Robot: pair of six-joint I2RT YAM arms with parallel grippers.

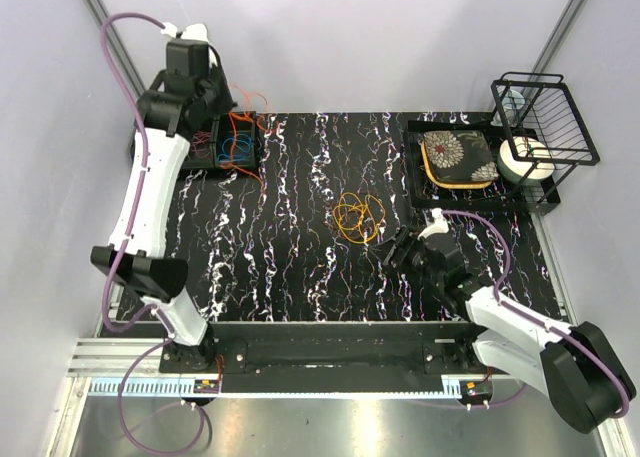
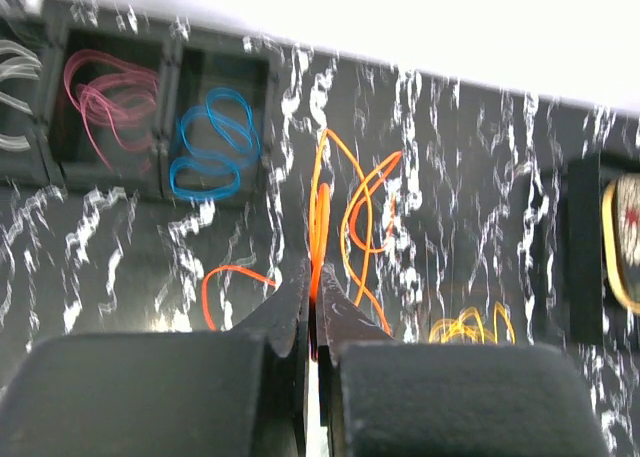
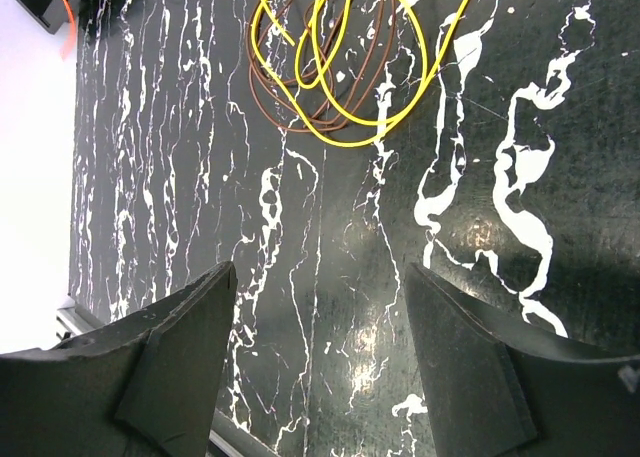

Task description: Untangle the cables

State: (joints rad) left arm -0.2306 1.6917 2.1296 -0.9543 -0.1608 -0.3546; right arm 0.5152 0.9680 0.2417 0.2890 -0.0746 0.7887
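My left claw (image 2: 312, 277) is closed tight on the orange cable (image 2: 322, 192) at the far left of the worktop (image 1: 280, 267). Beside it, the red cable (image 2: 100, 92) and the blue cable (image 2: 212, 147) lie in separate compartments of the tray (image 2: 168, 117). My right claw (image 3: 320, 272) is wide open, holding nothing, near the yellow and brown cables (image 3: 340, 67) in the middle.

Bare table (image 1: 300, 267) lies open around the yellow-brown cable pile (image 1: 358, 217); the tray (image 1: 412, 167) and wire rack (image 1: 558, 127) crowd the far right.

Top view overhead, far — wrist views close, sharing yellow cables (image 3: 345, 77).
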